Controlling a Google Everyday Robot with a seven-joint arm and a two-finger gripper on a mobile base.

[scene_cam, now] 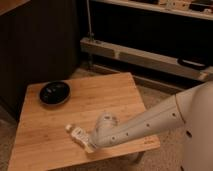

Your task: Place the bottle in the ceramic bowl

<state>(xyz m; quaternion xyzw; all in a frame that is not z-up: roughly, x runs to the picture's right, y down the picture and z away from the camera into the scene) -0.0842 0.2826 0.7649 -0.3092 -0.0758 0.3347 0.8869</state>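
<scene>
The bottle lies on its side on the wooden table, near the front edge, white cap pointing back left. The glossy black ceramic bowl sits at the table's back left, well apart from the bottle. My gripper is at the end of the white arm that reaches in from the right. It is down at the bottle's right end, and its wrist covers that part of the bottle.
The small table has a front edge just below the bottle and a right edge under my arm. A dark cabinet wall stands behind the bowl. A low metal shelf frame runs along the back right. Speckled floor surrounds the table.
</scene>
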